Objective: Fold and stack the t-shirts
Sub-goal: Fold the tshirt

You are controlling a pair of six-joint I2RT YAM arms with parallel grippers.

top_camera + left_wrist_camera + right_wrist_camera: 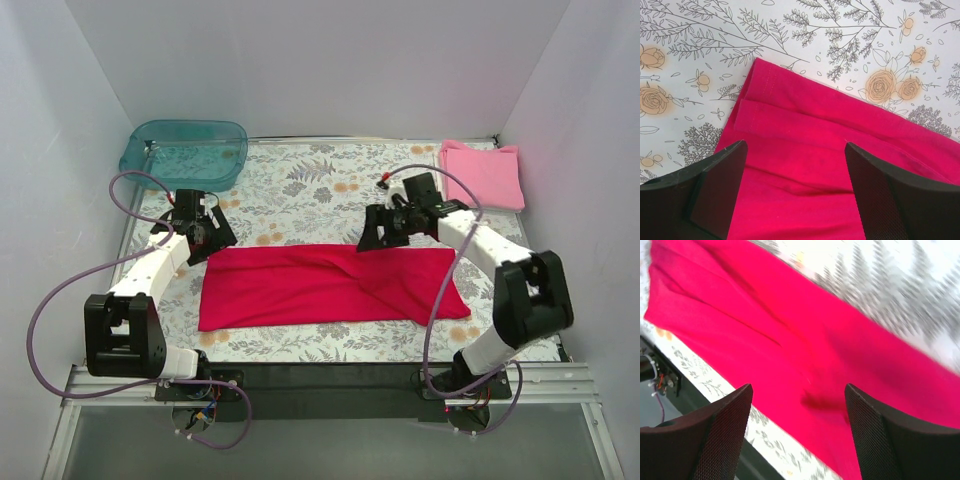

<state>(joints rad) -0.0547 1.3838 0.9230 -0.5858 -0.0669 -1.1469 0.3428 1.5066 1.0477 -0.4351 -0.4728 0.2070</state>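
Left claw [795, 150] and right claw [798, 390] gape empty over the red t-shirt [320, 285] (soft, folded long).

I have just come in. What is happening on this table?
Two robot arms are working on a red t-shirt, which lies on the flowered table folded into a long strip. The left gripper hangs over its left end, and the right gripper over its far edge, right of the middle. Both are open and hold nothing. A pink t-shirt lies folded in the far right corner, and a teal tub stands in the far left corner.
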